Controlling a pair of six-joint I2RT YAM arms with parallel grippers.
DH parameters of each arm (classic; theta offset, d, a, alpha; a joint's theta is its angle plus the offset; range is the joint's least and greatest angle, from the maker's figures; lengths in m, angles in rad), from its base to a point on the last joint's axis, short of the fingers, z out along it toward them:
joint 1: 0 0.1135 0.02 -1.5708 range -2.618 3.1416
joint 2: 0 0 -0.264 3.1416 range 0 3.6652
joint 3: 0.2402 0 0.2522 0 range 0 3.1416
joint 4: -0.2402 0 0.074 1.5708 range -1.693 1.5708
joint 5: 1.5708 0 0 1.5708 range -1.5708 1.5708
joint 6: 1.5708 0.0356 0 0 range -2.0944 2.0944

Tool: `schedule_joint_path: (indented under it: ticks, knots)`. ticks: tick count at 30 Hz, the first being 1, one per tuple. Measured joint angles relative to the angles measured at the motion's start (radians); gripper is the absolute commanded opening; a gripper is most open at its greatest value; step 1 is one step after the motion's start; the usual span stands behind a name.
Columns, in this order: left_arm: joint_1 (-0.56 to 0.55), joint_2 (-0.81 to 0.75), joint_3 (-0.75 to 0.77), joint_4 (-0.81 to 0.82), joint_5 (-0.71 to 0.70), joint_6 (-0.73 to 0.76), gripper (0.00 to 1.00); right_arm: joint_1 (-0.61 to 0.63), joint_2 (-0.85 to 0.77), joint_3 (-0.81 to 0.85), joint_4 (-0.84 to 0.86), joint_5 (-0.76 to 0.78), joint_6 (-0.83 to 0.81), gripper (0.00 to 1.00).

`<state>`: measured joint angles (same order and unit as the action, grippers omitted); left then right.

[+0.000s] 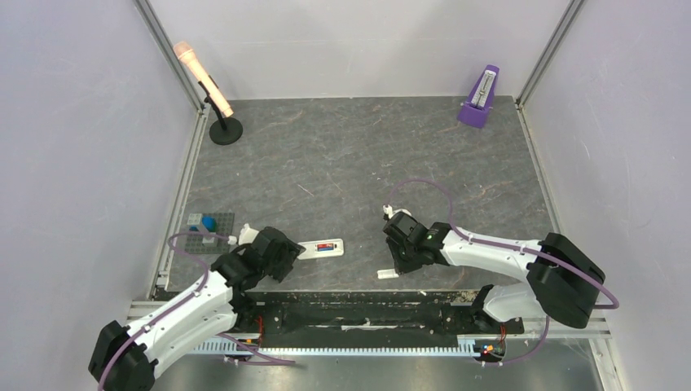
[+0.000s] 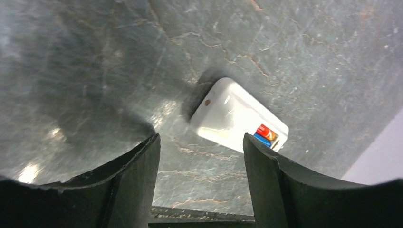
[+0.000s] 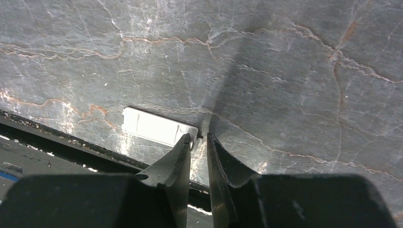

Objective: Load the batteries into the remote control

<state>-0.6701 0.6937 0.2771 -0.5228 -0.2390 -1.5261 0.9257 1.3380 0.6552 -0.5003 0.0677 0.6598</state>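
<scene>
Right gripper [image 3: 198, 137] sits nearly closed at the end of the white cover [image 3: 152, 126], gripping or not I cannot tell; it looks thin, light and slippery, best pinched across its long edges.

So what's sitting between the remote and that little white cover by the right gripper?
Nothing: in the top view only bare grey table separates the remote control from the white cover.

Grey marbled tabletop [image 1: 350, 163], pale walls [image 1: 73, 122]
</scene>
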Motion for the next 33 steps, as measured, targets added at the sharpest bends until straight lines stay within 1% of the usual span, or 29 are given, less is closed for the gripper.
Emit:
schedule_joint_path:
  ticks: [2, 4, 7, 9, 10, 17, 21, 25, 30, 33]
  knots:
    - [0.0, 0.002, 0.029, -0.066, -0.004, 0.0, 0.71, 0.0, 0.0, -0.009, 0.001, -0.006, 0.002, 0.24]
    - [0.0, 0.003, 0.06, -0.123, -0.016, 0.0, 0.71, 0.0, -0.002, -0.011, 0.005, -0.007, 0.002, 0.24]
    - [0.0, 0.003, 0.1, -0.167, -0.024, 0.001, 0.71, 0.0, -0.006, -0.018, 0.013, -0.009, 0.002, 0.14]
    - [0.0, 0.003, 0.12, -0.177, -0.025, 0.004, 0.7, 0.0, -0.009, -0.022, 0.021, -0.016, 0.005, 0.04]
    - [0.0, 0.003, 0.127, -0.179, -0.025, 0.006, 0.7, 0.0, -0.01, -0.024, 0.026, -0.019, 0.008, 0.0]
    - [0.0, 0.003, 0.138, -0.145, -0.004, 0.06, 0.69, 0.0, -0.023, -0.029, 0.031, -0.023, 0.026, 0.0]
    - [0.0, 0.009, 0.137, -0.036, 0.055, 0.134, 0.69, -0.001, -0.039, -0.029, 0.029, -0.02, 0.042, 0.0]
    - [0.0, 0.035, 0.134, 0.143, 0.143, 0.261, 0.69, -0.025, -0.063, -0.01, 0.035, -0.027, 0.066, 0.0]
    - [0.0, 0.107, 0.133, 0.396, 0.31, 0.431, 0.69, -0.088, -0.081, 0.037, 0.098, -0.073, 0.109, 0.0]
    - [-0.002, 0.16, 0.134, 0.518, 0.408, 0.506, 0.72, -0.112, -0.082, 0.076, 0.129, -0.1, 0.133, 0.0]
